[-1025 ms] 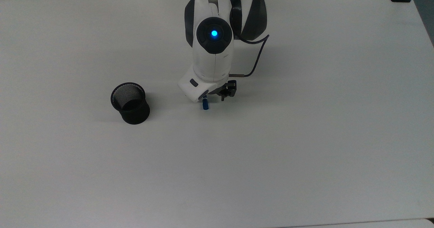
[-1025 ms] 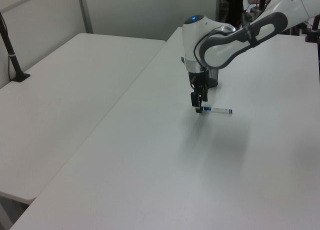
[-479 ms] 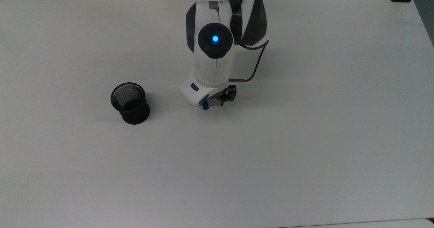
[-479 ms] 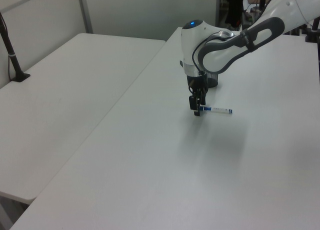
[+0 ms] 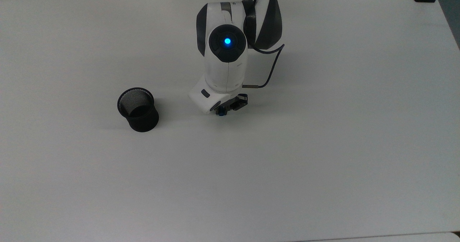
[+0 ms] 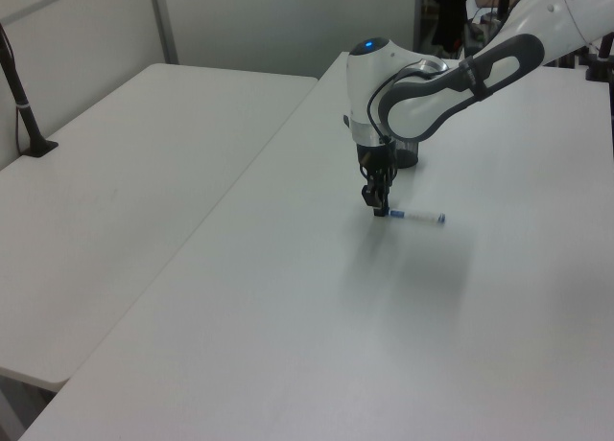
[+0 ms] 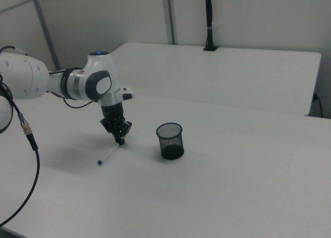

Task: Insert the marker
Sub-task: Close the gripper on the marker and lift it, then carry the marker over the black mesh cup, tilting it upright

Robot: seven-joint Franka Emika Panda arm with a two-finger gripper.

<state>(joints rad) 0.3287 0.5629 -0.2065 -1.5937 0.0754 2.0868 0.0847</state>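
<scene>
A broad white table (image 5: 323, 163) carries the scene; in the left view a second white table (image 6: 115, 173) stands beside it, separated by a narrow gap, with a black post (image 6: 19, 86) clamped at its far edge, and pale partition walls (image 7: 248, 20) close the room behind. A black mesh cup (image 5: 138, 109) stands upright on the table, well apart from the arm, toward the top view's left. The white Panda arm (image 5: 225, 62) reaches down with a blue light on its upper joint. The gripper (image 6: 381, 209) points straight down at the tabletop, its fingers drawn close together about the capped end of the marker (image 7: 108, 154). The marker lies flat on the table, its white barrel extending from between the jaws toward the left view's right and ending in a small blue tip. In the top view a bit of blue cap shows beneath the gripper. Whether the fingers actually press the marker cannot be told.
</scene>
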